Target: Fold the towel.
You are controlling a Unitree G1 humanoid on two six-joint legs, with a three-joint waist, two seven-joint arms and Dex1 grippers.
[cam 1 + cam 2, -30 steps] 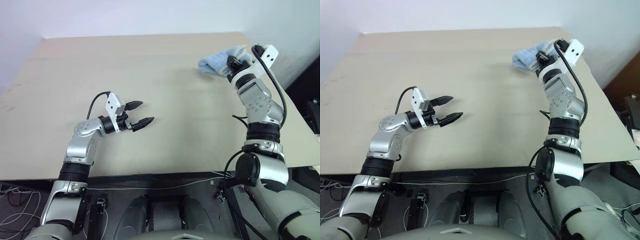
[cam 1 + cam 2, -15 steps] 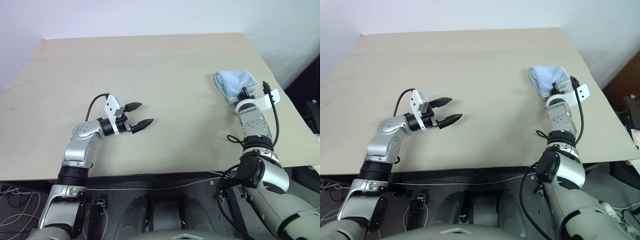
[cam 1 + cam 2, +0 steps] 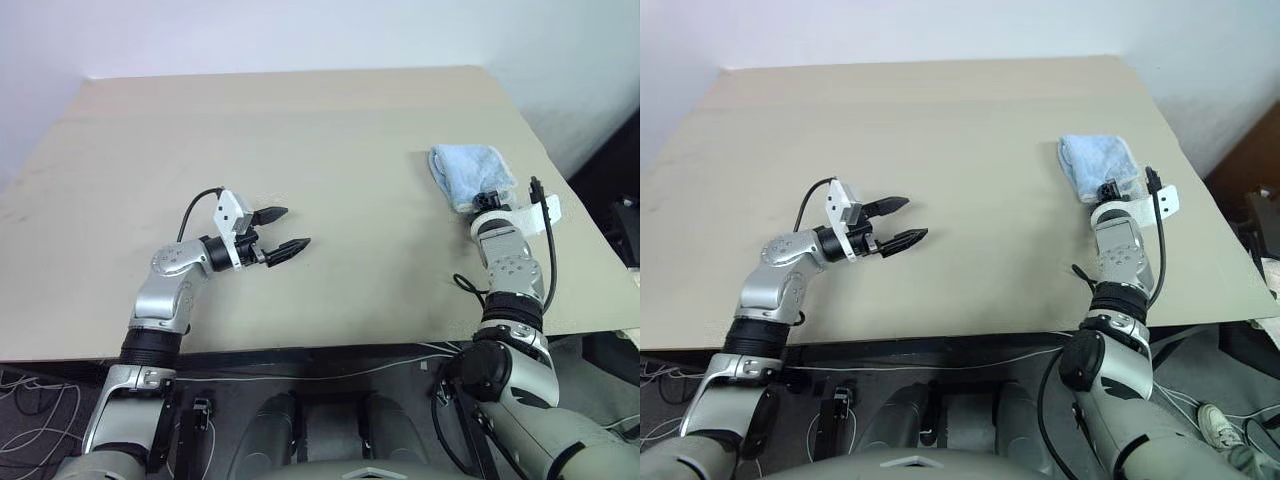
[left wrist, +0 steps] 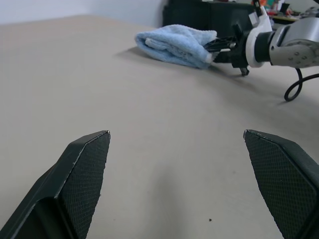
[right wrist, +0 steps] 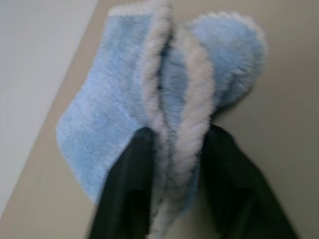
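Note:
The light blue towel lies as a small folded bundle on the table's right side, near the right edge. My right gripper is low at the towel's near end. In the right wrist view its two black fingers stand apart on either side of the towel's whitish hemmed edges, which run down between them. My left gripper hovers open over the table's left middle, far from the towel, with nothing between its fingers. In the left wrist view, the towel and the right gripper lie beyond them.
The beige table is bare around the towel. Its right edge runs close beside the towel and my right arm. Dark equipment stands beyond that edge, and cables hang below the front edge.
My right arm came down and drew back, laying the bunched towel on the table. Its fingers have parted from a tight pinch. The left arm stayed still.

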